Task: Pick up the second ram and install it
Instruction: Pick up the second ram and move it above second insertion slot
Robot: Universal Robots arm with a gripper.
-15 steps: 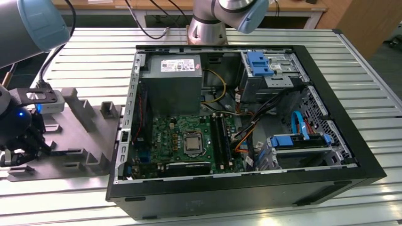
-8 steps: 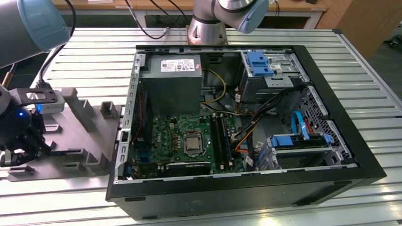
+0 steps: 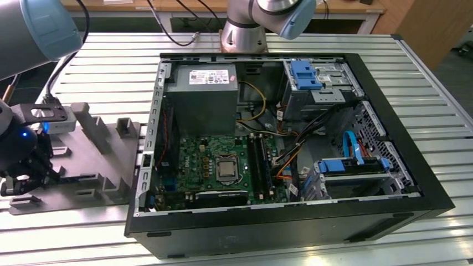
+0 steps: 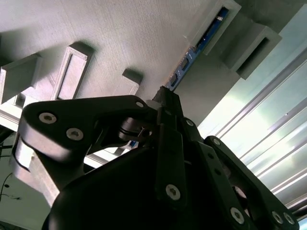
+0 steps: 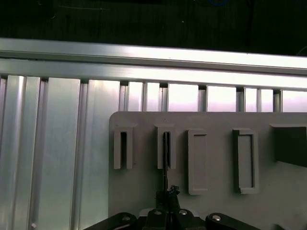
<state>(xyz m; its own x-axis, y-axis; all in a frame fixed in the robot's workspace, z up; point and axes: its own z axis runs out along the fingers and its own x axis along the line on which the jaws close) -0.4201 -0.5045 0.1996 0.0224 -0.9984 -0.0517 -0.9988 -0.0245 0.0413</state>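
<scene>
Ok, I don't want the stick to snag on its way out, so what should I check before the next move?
1. Tool closed on the second ram: ok, the jaws meet on its end in both wrist views.
2. Ram seated in a holder slot of the grey fixture: ok, not lifted yet.
3. Ram straight in that slot: ok in the first wrist view.
4. Computer case open on top: ok.
5. Free memory slots on the motherboard: cannot tell.
6. Cables away from those slots: not ok, they run just beside them.
</scene>
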